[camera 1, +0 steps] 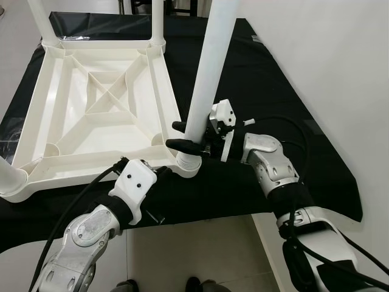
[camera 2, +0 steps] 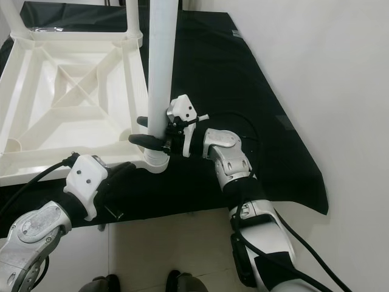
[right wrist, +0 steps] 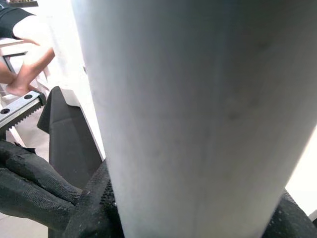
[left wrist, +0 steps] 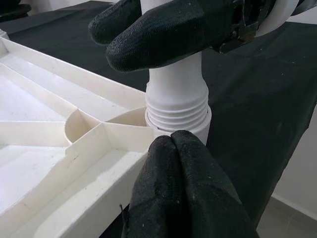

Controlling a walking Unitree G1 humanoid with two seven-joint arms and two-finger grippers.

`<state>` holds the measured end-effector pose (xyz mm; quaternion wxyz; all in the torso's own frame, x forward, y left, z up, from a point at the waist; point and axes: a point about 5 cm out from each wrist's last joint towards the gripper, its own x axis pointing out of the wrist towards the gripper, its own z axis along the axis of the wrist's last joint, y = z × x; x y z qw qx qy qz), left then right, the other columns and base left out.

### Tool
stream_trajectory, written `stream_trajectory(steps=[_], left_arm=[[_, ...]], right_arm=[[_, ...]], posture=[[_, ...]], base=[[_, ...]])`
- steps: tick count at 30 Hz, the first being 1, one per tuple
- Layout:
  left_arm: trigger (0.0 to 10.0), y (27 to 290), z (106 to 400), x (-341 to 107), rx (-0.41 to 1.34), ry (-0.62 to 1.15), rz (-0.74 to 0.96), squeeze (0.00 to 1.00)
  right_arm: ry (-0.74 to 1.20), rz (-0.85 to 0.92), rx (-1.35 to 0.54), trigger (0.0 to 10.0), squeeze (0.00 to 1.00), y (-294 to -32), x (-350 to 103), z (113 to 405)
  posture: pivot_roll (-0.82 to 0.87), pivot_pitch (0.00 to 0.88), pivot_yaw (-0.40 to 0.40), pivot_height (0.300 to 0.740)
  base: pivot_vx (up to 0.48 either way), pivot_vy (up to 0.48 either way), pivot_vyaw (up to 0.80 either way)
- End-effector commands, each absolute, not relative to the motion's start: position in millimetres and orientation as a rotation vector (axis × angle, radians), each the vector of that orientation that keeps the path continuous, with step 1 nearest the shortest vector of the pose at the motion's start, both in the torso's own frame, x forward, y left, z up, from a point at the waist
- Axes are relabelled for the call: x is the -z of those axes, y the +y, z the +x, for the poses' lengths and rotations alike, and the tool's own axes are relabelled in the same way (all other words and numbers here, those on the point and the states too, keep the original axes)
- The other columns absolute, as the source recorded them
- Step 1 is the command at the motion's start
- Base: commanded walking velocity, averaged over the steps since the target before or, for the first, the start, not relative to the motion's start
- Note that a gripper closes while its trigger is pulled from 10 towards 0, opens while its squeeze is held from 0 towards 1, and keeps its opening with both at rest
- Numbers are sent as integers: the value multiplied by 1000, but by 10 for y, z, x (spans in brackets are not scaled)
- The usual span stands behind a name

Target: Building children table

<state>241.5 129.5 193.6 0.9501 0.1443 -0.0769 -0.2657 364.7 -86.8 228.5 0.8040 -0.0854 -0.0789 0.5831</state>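
A white plastic table top [camera 1: 97,109] lies upside down on a black cloth [camera 1: 267,91]. At its near right corner a white table leg [camera 1: 209,67] stands upright, its threaded end [left wrist: 178,106] sitting in the corner socket. My right gripper [camera 1: 179,135] is shut on this leg just above the socket, one black finger on each side. The leg [right wrist: 198,109] is close up in the right wrist view. My left gripper [camera 1: 167,173] is shut, its fingertips [left wrist: 183,188] pressed together against the table rim right below that socket.
Other legs stand at the far left corner [camera 1: 42,21], the far right corner [camera 1: 158,21] and the near left corner [camera 1: 9,179]. The cloth's front edge [camera 1: 213,213] runs under my arms, with pale floor beyond. A person's leg [right wrist: 29,64] is off to one side.
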Motion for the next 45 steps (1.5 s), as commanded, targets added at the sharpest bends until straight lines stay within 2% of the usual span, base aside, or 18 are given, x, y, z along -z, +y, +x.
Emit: stream_trajectory(steps=[1,2,4,5,7,9,18,19,20,21,22,24,30,31,33,37,39,45], left_arm=[[10000,1261,2386,-1908,558,-143,290,0],[10000,1261,2386,-1908,558,-143,290,0],[10000,1264,2384,-1901,560,-140,290,0],[10000,1267,2381,-1895,562,-139,291,0],[10000,1267,2381,-1895,562,-139,291,0],[10000,1278,2384,-1898,567,-137,288,0],[10000,1205,2390,-1872,594,-134,274,0],[10000,1211,2390,-1865,594,-131,279,0],[10000,1220,2395,-1865,591,-131,283,0],[10000,1229,2403,-1876,588,-134,284,0],[10000,1234,2409,-1884,586,-136,285,0],[10000,1229,2416,-1904,586,-142,283,0],[10000,1203,2414,-1902,592,-144,282,0],[10000,1198,2413,-1900,593,-143,283,0],[10000,1196,2412,-1903,593,-145,283,0],[10000,1201,2413,-1907,590,-146,283,0],[10000,1227,2413,-1919,576,-148,291,0],[10000,1245,2406,-1926,569,-147,296,0]], right_arm=[[-138,-197,-1129,0,0,-980,-2182,3666],[-138,-197,-1129,0,0,-980,-2182,3666],[-101,-165,-937,0,0,-1014,-2091,3691],[-54,-120,-680,0,0,-1057,-1975,3709],[-54,-120,-680,0,0,-1057,-1975,3709],[50,-221,-504,0,0,-983,-1587,3346],[73,-198,-520,0,0,-899,-1514,3311],[72,-190,-518,1490,0,-900,-1517,3314],[80,-176,-510,8549,0,-914,-1513,3323],[84,-136,-514,10000,0,-921,-1516,3338],[93,-108,-496,10000,0,-915,-1530,3323],[73,-56,-612,10000,1000,-822,-1645,3299],[-59,-56,-896,10000,1000,-699,-1982,3304],[-97,-87,-1003,10000,0,-695,-2077,3315],[-127,-145,-1155,10000,0,-705,-2180,3335],[-132,-181,-1225,10000,0,-710,-2210,3344],[-111,-258,-1404,10000,0,-704,-2276,3426],[-102,-254,-1441,10000,0,-672,-2339,3509]], posture=[[85,225,-166,740],[85,225,-166,740],[79,226,-172,740],[75,226,-174,740],[75,226,-174,740],[66,237,-152,740],[53,230,-156,740],[58,230,-154,740],[57,227,-151,740],[57,228,-150,740],[57,228,-150,740],[60,227,-148,740],[62,225,-151,740],[65,225,-153,740],[70,223,-157,740],[70,223,-157,740],[95,221,-165,740],[116,225,-164,740]], base=[[0,0,0],[0,0,0],[0,0,0],[0,0,0],[0,0,0],[0,0,0],[0,0,0],[0,0,0],[0,0,0],[0,0,0],[0,0,0],[0,0,0],[0,0,0],[0,0,0],[0,0,0],[0,0,0],[0,0,0],[0,0,0]])
